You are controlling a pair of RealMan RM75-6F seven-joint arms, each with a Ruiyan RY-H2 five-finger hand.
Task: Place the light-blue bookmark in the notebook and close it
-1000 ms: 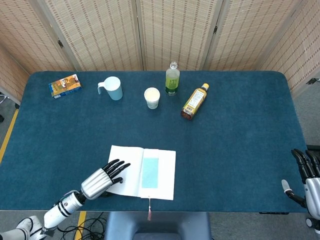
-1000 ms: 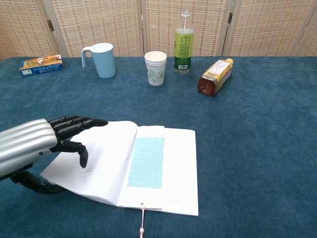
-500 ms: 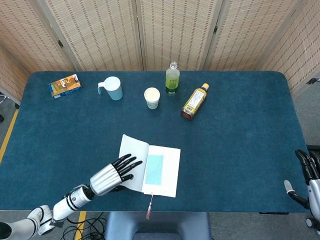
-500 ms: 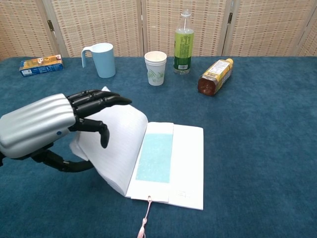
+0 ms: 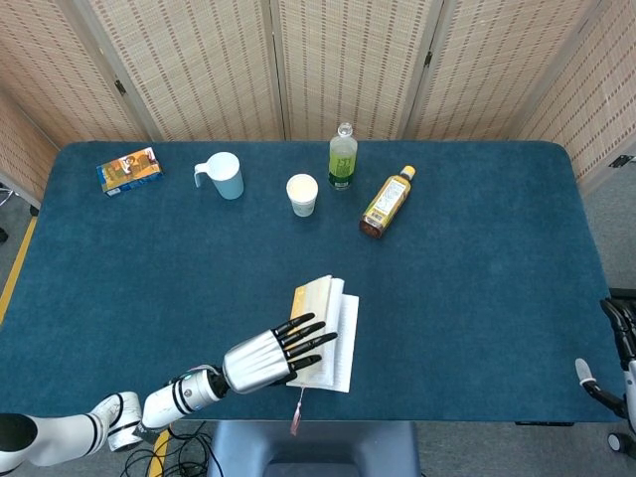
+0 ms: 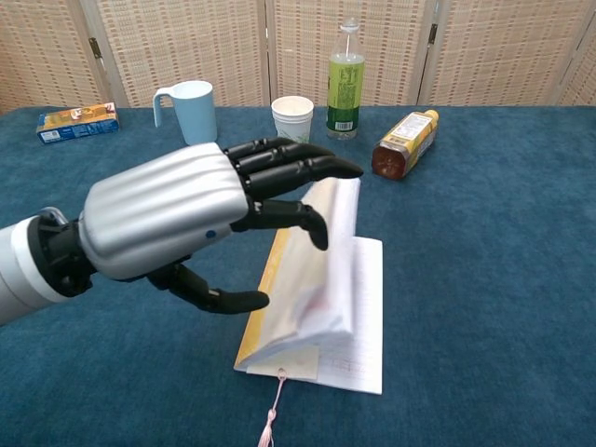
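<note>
- White-paged notebook (image 5: 328, 333) with a yellowish cover lies near the front edge of the dark-blue felt table (image 5: 477, 258), its left side tipped up, half closed; a pink ribbon (image 6: 272, 417) trails from its spine
- left robot hand (image 6: 186, 219) is half-curled at the raised cover, thumb and fingers apart, gripping nothing
- right robot hand (image 5: 618, 343) at the table's edge, wide open

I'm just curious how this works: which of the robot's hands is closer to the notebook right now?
Left. The left hand is against the notebook, folding its left half over. The right hand hangs off the table's far right edge.
</note>
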